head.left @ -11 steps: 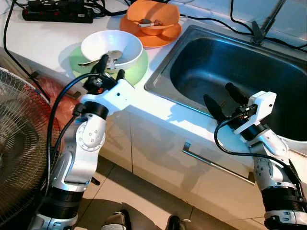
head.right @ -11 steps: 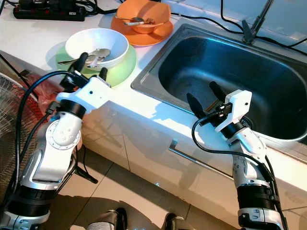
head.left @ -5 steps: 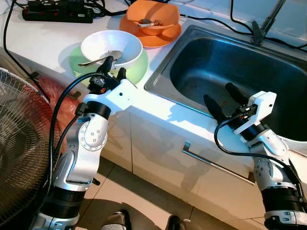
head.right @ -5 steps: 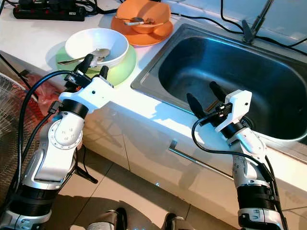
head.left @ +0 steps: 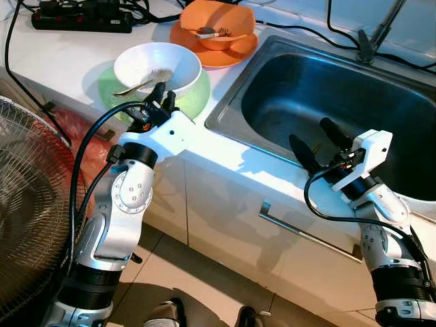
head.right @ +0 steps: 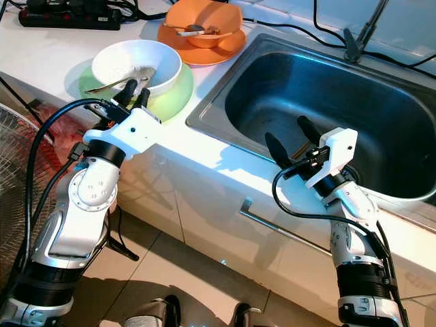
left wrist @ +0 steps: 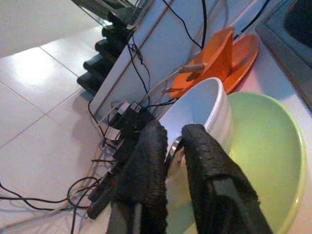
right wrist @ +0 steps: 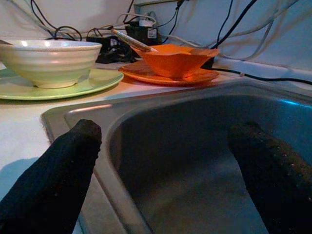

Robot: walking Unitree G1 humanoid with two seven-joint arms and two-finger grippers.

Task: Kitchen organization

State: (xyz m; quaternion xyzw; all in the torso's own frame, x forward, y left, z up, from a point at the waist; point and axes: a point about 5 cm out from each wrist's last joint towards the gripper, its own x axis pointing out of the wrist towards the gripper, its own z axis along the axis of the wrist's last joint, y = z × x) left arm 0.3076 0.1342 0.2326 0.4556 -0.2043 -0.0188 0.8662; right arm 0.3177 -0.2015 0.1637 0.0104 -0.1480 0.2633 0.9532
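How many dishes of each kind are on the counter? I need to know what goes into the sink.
Bowls: 2, white bowl and orange bowl.
Plates: 2, green plate and orange plate.
Spoons: at least 3, two of them in the white bowl.
Total: at least 7.

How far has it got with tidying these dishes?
Barely begun. The sink holds no dishes. The left gripper has closed on a spoon at the white bowl, which sits on the green plate. The orange bowl and its plate sit untouched; the right gripper waits open over the sink.
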